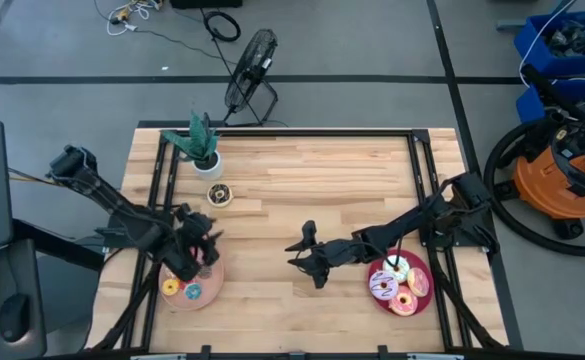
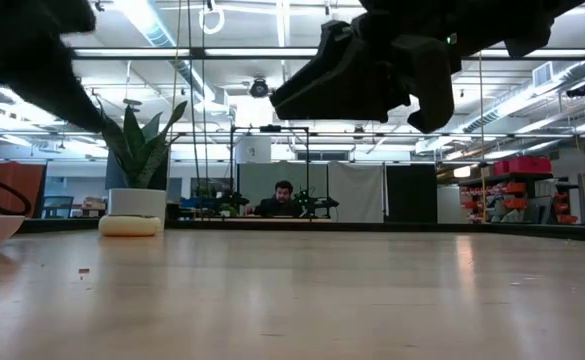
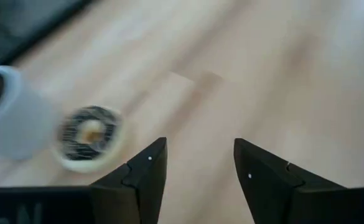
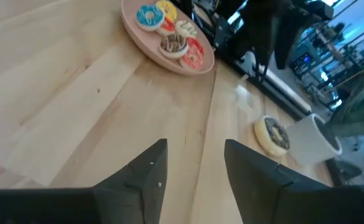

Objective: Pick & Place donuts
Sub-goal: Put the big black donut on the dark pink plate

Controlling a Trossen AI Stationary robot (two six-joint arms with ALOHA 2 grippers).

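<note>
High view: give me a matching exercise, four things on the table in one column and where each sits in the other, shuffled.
Things:
1. potted plant
2. lone donut
3. pink plate
4. crimson plate

Places:
A. front right of the table
B. on bare wood, just in front of the plant pot
C. back left corner
D. front left, partly under the left gripper

Pairs: 1-C, 2-B, 3-D, 4-A
</note>
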